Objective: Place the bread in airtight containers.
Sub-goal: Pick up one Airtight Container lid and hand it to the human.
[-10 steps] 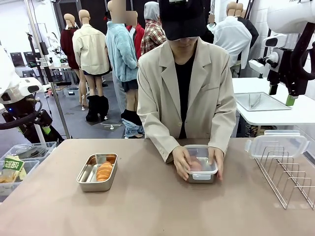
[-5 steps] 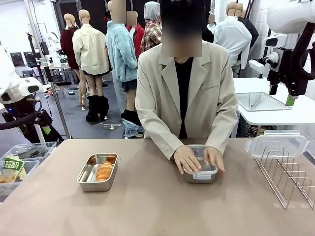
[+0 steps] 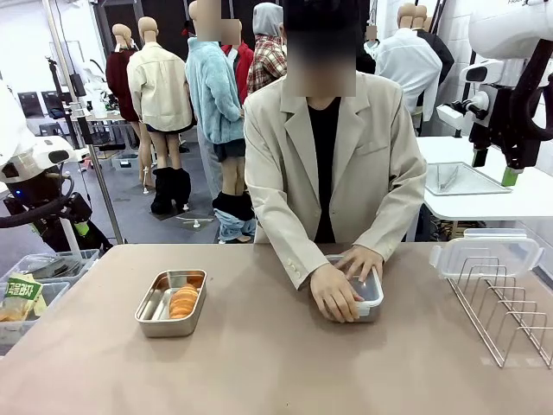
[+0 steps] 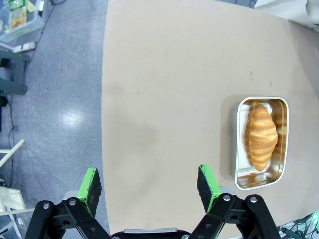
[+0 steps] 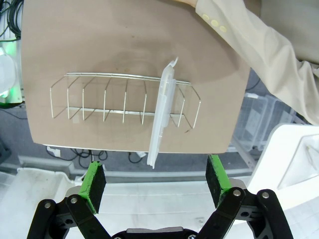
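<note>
Item 1: lidless small rectangular shiny steel pan [image 3: 164, 328], on robot's-left half of tan tabletop [image 3: 259, 372]. It holds one golden-brown ridged croissant-like pastry [image 3: 183, 301], lying lengthwise toward one long wall w/ a bare steel strip beside it. Judged: bread in, lid wanting. Item 2: second steel pan w/ clear plastic clip lid [image 3: 373, 294], near centre, in front of person. The person's hands [image 3: 333, 294] are both on it, prob. pressing lid down to clip it; contents hidden by hands, can't tell. Item 3: spare clear plastic lid [image 5: 162, 119], stood on edge in a slot of the wire rack [image 5: 114, 97] at robot's-right table edge. Upright leaves an edge free for a pinch; judged meant for item 1. Tools: left gripper [image 4: 148, 181] jaws spread wide, nothing held, high over table edge, item 1 well off to one side. Right gripper [image 5: 155, 179] likewise wide apart, empty, above rack. Both arms sit back from centre, prob. leaving person room.
</note>
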You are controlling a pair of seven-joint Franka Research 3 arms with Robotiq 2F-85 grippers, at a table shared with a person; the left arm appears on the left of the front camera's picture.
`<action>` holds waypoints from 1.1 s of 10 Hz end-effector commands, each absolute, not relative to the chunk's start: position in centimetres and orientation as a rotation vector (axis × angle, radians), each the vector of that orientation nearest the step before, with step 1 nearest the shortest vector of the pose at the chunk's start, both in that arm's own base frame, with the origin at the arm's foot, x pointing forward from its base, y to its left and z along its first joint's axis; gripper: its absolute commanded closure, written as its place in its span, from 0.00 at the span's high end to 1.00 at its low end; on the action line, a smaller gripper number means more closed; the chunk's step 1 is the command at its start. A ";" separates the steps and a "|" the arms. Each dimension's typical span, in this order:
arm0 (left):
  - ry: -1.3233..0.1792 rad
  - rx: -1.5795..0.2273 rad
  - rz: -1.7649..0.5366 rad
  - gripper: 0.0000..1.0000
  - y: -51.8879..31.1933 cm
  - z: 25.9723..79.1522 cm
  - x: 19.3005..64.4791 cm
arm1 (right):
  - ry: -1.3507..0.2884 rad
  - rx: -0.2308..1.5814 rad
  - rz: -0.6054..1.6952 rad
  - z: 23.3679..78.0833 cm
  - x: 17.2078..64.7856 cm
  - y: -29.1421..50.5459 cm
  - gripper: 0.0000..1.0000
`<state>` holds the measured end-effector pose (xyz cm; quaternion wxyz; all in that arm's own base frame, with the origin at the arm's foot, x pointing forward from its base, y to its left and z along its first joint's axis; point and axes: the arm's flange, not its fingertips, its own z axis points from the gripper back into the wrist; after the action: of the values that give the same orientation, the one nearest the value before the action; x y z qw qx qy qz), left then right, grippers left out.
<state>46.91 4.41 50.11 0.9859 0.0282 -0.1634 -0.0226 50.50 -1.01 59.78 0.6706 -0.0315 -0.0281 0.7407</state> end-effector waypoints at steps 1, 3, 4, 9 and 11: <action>-0.331 0.062 -0.030 1.00 4.4 50.2 46.8 | -0.070 -0.065 1.672 59.8 50.6 -1.0 1.00; -0.331 0.062 -0.030 1.00 4.4 50.2 46.8 | -0.070 -0.065 1.672 59.8 50.6 -1.0 1.00; -0.331 0.062 -0.030 1.00 4.4 50.2 46.8 | -0.070 -0.065 1.672 59.8 50.6 -1.0 1.00; -0.331 0.062 -0.030 1.00 4.4 50.2 46.8 | -0.070 -0.065 1.672 59.8 50.6 -1.0 1.00; -0.331 0.062 -0.030 1.00 4.4 50.2 46.8 | -0.070 -0.065 1.672 59.8 50.6 -1.0 1.00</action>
<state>46.91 4.41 50.11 0.9859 0.0282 -0.1634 -0.0226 50.50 -1.00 59.78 0.6705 -0.0315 -0.0281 0.7407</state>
